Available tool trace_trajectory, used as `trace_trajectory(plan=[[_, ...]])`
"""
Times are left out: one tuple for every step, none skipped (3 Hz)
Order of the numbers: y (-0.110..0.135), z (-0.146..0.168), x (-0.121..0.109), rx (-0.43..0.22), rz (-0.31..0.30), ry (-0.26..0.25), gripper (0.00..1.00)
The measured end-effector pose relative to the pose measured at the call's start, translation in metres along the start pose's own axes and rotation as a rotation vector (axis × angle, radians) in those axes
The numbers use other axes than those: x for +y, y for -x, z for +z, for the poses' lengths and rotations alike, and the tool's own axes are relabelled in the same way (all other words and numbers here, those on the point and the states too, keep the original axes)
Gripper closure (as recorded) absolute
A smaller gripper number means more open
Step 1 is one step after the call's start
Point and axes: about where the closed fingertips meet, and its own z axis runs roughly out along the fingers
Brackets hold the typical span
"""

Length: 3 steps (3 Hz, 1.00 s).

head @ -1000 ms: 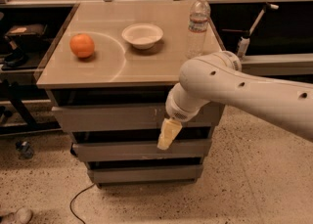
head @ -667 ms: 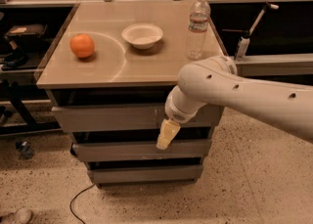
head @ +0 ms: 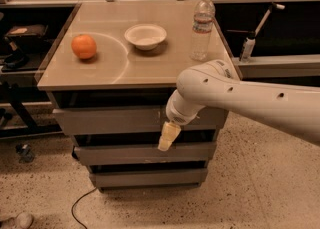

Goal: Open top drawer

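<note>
**Gripper at the drawer front, pull not yet made**

The top drawer (head: 110,120) sits directly under the tabletop (head: 125,70), the uppermost of three grey fronts in the cabinet, and it looks shut, its face roughly flush with the frame. The gripper (head: 168,137) hangs in front of the cabinet just right of centre, its pale tip pointing down over the lower edge of that drawer and the dark gap beneath. It is released, not clenched; whether it touches the metal cannot be told from this angle.

The drawer reads as stiff sheet metal with a flat, smooth face and no handle, so the face itself offers nothing to pinch. The likely hold is the bottom lip, hooked from the gap below, or the recess under the tabletop. A metal drawer of this width probably has some weight and may resist before it slides, so a straight, level pull outward seems wise; a skewed one could bind it.

On the tabletop stand an orange (head: 83,46), a white bowl (head: 145,35) and an upright water bottle (head: 202,27). A jerk could tip the bottle.
</note>
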Motion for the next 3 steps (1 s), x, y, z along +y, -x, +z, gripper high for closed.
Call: trace_trajectory(plan=[[-0.004, 0.01, -0.006, 0.025, -0.016, 0.003, 0.0], [-0.007, 0.027, -0.001, 0.07, -0.043, 0.023, 0.0], [-0.012, 0.046, 0.011, 0.109, -0.063, 0.06, 0.0]])
